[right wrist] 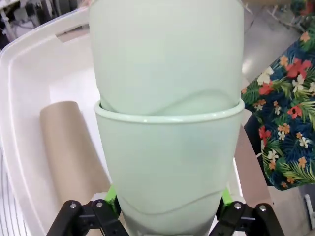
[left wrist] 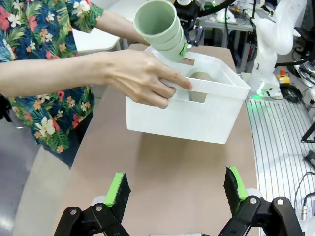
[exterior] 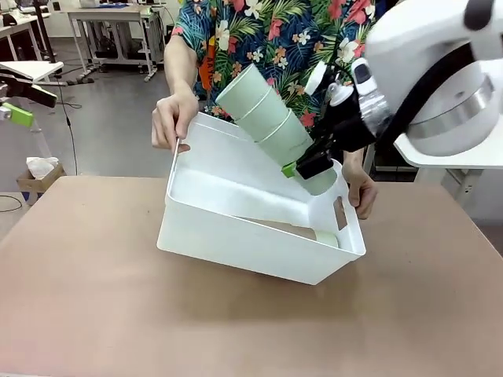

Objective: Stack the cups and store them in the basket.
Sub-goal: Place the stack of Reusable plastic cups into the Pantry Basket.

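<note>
Green stack [exterior: 267, 118] nested, clamped in right gripper [exterior: 308, 166] jaws over tilted basket [exterior: 236, 236]; brown cup [right wrist: 66, 147] inside. Release remains. Left gripper [left wrist: 177, 194] jaws wide, empty.

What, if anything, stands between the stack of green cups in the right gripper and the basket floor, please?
Nothing visible blocks it. The green stack hangs tilted over the open basket, which the person's hands tip up. A tan cup lies inside, beside the drop path.

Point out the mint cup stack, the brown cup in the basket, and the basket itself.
mint cup stack [exterior: 267, 118], front view, middle of stack.
brown cup [right wrist: 69, 147], right wrist view, its side.
basket [left wrist: 197, 118], left wrist view, near wall.
</note>
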Controlling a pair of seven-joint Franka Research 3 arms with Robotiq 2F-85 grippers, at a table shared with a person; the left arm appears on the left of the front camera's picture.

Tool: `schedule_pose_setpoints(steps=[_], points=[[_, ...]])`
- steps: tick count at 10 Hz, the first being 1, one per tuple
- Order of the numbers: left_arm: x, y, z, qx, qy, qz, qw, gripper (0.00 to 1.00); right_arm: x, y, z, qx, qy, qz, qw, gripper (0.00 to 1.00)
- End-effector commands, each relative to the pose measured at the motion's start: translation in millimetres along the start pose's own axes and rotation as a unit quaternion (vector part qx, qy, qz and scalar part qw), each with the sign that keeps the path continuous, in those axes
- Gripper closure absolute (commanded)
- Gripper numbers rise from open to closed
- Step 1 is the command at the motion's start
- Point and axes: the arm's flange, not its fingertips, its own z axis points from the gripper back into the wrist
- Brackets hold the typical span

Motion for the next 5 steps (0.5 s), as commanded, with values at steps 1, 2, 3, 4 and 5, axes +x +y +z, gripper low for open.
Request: schedule_pose_setpoints(steps=[1, 2, 3, 4, 5], points=[[3, -3, 1, -0.001, -0.003, 0.003, 1.0, 0.0, 12, 1, -17, -0.016, 0.028, -0.004, 0.999, 0.15], [3, -3, 1, -0.001, -0.003, 0.003, 1.0, 0.0, 10, 5, -24, -0.021, 0.036, 0.002, 0.999, 0.15], [3, -3, 1, -0.001, -0.003, 0.003, 1.0, 0.0, 10, 4, -33, -0.026, 0.046, 0.005, 0.999, 0.15], [3, -3, 1, -0.001, -0.003, 0.003, 1.0, 0.0, 11, 1, -43, -0.028, 0.055, 0.008, 0.998, 0.15], [3, -3, 1, -0.001, -0.003, 0.003, 1.0, 0.0, 8, 1, -53, -0.024, 0.062, 0.007, 0.998, 0.15]])
